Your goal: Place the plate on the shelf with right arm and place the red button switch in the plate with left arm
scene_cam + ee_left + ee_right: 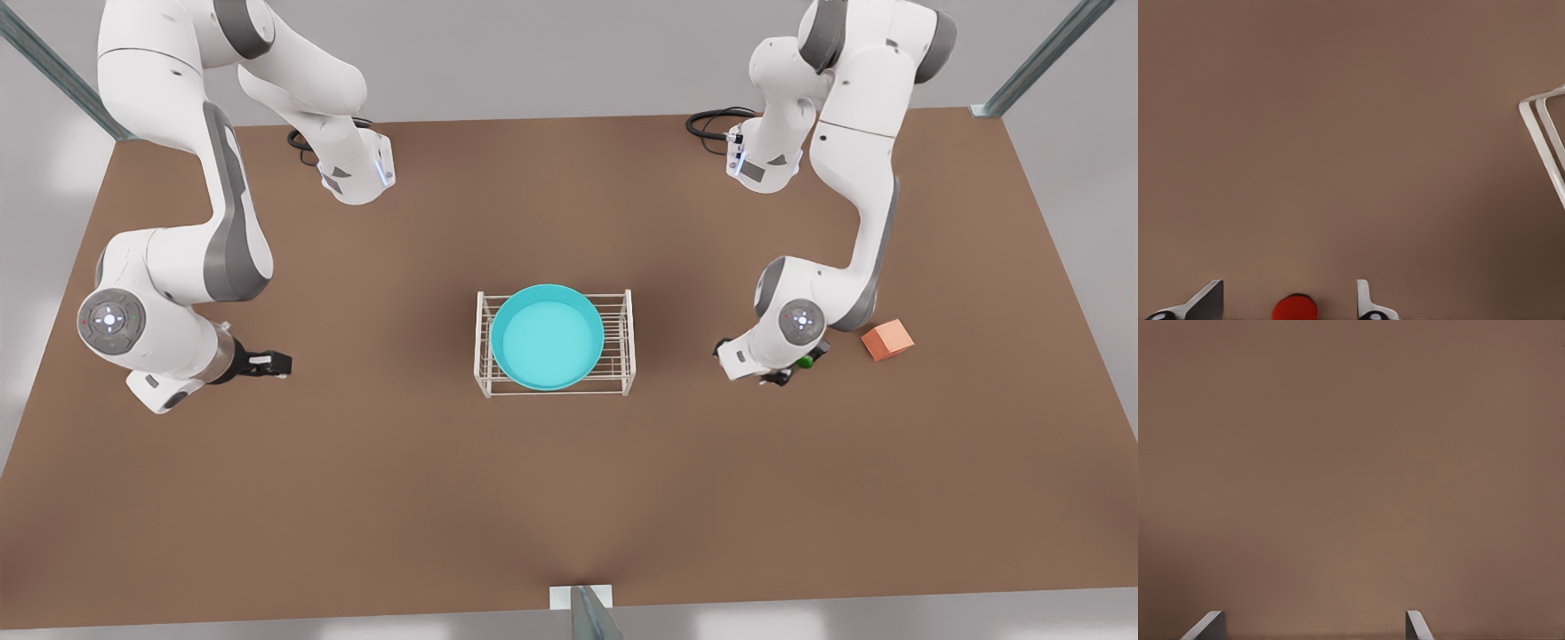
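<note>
The turquoise plate [547, 338] lies flat on top of the white wire shelf [617, 307] at the table's middle. My left gripper [787, 369] hangs low over the table at the front view's right. It is open [1288, 303], and the red button switch [1295, 310] sits between its fingers with a gap on each side. A corner of the shelf [1541, 140] shows beyond it. In the front view the arm hides the red button. My right gripper [267, 363] waits at the front view's left, open [1311, 633] over bare table, well clear of the shelf.
A green-capped button [805, 361] sits right beside the left gripper, and an orange cube [887, 340] lies a little farther toward the front view's right. Brown table [569, 498] stretches wide in front of the shelf.
</note>
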Action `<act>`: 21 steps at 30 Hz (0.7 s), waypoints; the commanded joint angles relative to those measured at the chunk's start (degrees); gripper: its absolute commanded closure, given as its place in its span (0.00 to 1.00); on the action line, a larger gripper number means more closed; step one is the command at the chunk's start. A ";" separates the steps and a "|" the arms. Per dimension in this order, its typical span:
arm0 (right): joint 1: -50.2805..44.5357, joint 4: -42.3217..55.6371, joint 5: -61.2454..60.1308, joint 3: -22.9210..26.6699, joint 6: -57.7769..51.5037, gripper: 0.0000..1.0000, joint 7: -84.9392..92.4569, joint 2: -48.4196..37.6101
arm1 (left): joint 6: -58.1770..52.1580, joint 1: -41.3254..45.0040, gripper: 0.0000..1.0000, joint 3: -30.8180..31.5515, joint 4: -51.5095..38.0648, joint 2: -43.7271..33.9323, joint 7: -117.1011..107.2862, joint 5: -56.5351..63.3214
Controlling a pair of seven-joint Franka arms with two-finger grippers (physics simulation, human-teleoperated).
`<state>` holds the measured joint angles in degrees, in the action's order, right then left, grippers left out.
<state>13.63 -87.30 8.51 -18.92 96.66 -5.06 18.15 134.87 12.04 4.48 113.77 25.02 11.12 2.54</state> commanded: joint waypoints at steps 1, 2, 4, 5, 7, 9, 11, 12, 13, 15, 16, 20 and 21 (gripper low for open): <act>-0.01 0.03 0.10 -0.06 -0.07 0.00 -3.47 0.04 | 9.80 0.00 0.02 0.00 1.19 0.11 12.52 0.10; -0.01 0.03 0.10 -0.06 -0.07 0.00 -3.47 0.04 | 9.71 0.00 0.02 -0.08 2.24 -0.59 12.61 0.10; -0.01 0.03 0.01 -0.06 -0.07 0.00 -3.47 0.04 | 9.63 0.00 0.02 -0.08 4.70 -2.26 12.43 0.10; -0.01 0.03 0.01 -0.06 -0.07 0.00 -3.47 0.04 | 9.54 0.00 0.02 -0.08 5.32 -2.70 12.00 0.10; -0.01 0.03 0.01 -0.06 -0.07 0.00 -3.47 0.39 | 9.54 0.00 0.02 -0.35 6.90 -3.40 11.91 0.01; -0.01 -0.06 0.10 -0.06 -0.15 0.00 -3.47 0.48 | 9.54 0.00 0.01 -0.96 8.13 -4.02 11.73 0.01; -0.01 -0.06 0.10 -0.06 -0.15 0.00 -3.47 0.48 | 9.36 0.00 0.01 -1.84 9.71 -5.42 11.20 0.01; -0.01 -0.06 0.10 -0.06 -0.15 0.00 -3.47 0.48 | 9.36 0.00 0.01 -1.93 10.42 -5.60 9.88 0.10; -0.01 -0.06 0.10 -0.06 -0.15 0.00 -3.47 0.48 | 9.36 0.00 0.01 -1.93 11.47 -6.57 9.62 0.01; -0.01 -0.06 0.10 -0.06 -0.15 0.00 -3.47 0.48 | 9.45 0.00 0.00 -1.84 12.35 -6.92 8.57 0.01; -0.01 -0.06 0.10 -0.06 -0.15 0.00 -3.47 0.48 | 9.45 0.00 0.00 -1.84 12.70 -7.18 8.04 0.10; -0.01 -0.06 0.10 -0.06 -0.15 0.00 -3.47 0.48 | 11.03 0.08 0.00 -1.84 17.27 -8.50 6.46 0.01; -0.01 -0.06 0.10 -0.06 -0.15 0.00 -3.47 0.48 | 11.73 0.08 0.00 -1.84 17.54 -8.24 6.46 0.10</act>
<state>13.62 -87.39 8.65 -18.96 96.53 -7.47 18.70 144.94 12.11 2.64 130.87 17.07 17.72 2.49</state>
